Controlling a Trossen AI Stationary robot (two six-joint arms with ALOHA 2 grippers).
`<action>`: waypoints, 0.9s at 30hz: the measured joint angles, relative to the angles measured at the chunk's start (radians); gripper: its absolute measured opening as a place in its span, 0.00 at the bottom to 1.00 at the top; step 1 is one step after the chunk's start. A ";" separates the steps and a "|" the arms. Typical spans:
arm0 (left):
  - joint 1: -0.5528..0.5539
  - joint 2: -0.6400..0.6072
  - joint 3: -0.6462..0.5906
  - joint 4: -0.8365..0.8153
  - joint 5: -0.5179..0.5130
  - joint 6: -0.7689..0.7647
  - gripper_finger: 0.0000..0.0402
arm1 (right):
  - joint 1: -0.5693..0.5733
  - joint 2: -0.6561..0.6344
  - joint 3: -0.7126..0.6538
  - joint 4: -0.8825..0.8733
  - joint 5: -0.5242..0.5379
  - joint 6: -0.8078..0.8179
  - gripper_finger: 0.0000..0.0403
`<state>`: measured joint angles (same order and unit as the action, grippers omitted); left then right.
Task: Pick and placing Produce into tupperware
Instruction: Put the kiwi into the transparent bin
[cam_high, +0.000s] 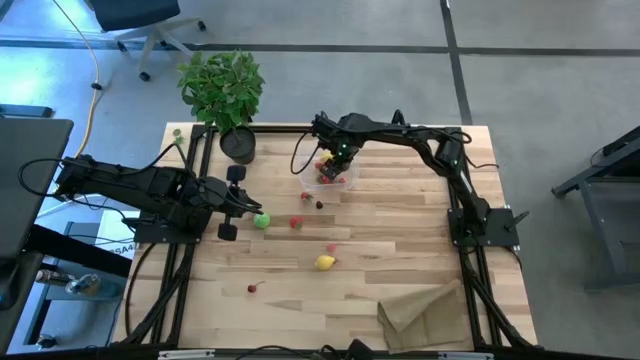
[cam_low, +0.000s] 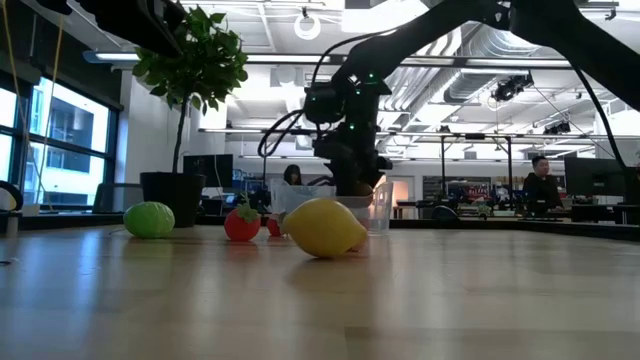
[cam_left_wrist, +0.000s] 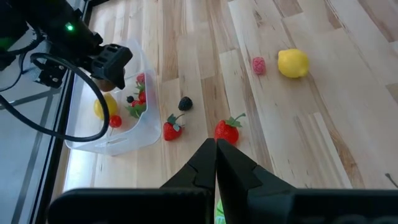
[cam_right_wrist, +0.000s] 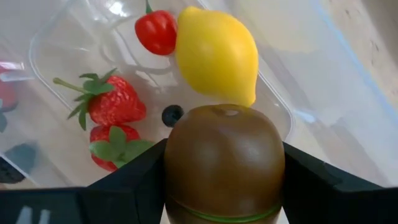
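I hold kiwi (cam_right_wrist: 224, 163) clamped in right gripper (cam_right_wrist: 224, 180) over tupperware (cam_high: 334, 171) at 12 o'clock; lemon, berries inside. Left gripper (cam_left_wrist: 216, 163) closed, empty. Lime (cam_high: 262, 221), second lemon (cam_high: 325, 263), few berries left on table

The wooden table (cam_high: 400, 215) bears tupperware (cam_high: 333, 176), lime (cam_high: 261, 221), lemon (cam_high: 325, 263), paper bag (cam_high: 425, 315).

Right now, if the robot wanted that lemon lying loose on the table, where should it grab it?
Probably across the lemon's fat middle, coming straight down from above. It lies on its side on open wood, pointed ends sideways; a raspberry lies close by, but fingers can close on the narrower width.
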<state>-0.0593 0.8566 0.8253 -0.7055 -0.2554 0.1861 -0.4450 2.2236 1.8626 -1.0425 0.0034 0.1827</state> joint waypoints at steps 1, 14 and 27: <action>0.000 0.000 0.000 0.000 0.000 0.000 0.01 | 0.000 0.002 0.000 0.003 -0.001 0.000 0.57; 0.000 0.000 0.000 0.000 0.000 0.000 0.01 | 0.000 0.012 -0.001 -0.001 -0.021 0.019 0.57; 0.000 0.000 0.000 0.000 0.000 0.000 0.01 | 0.000 0.018 -0.013 0.028 -0.037 0.007 0.58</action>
<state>-0.0593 0.8566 0.8256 -0.7055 -0.2551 0.1860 -0.4446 2.2417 1.8492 -1.0147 -0.0332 0.1899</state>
